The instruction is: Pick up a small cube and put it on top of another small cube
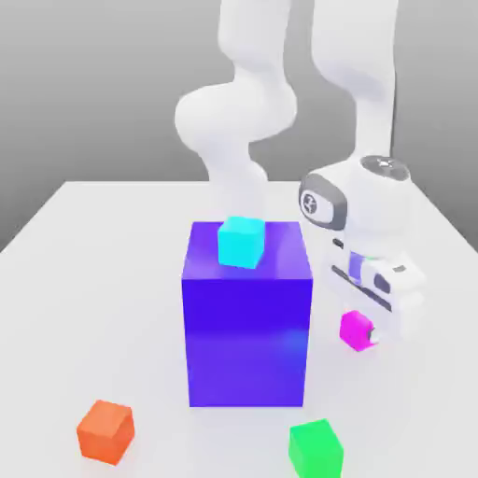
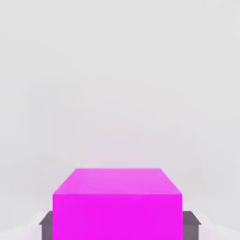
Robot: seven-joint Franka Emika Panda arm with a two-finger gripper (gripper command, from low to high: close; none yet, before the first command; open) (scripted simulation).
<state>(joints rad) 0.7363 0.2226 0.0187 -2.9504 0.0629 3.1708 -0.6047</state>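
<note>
Magenta cube [image 1: 355, 329] sits on the counter [image 1: 112, 280] just beside the big blue block [image 1: 246, 317], on the exterior view's right. Your hand [image 1: 370, 334] straddles it, dark fingers [image 2: 46, 225] flanking its sides; whether they're clamping, I cannot tell. Expect it rigid, light, smooth-faced: grip opposite flat sides squarely.
</note>
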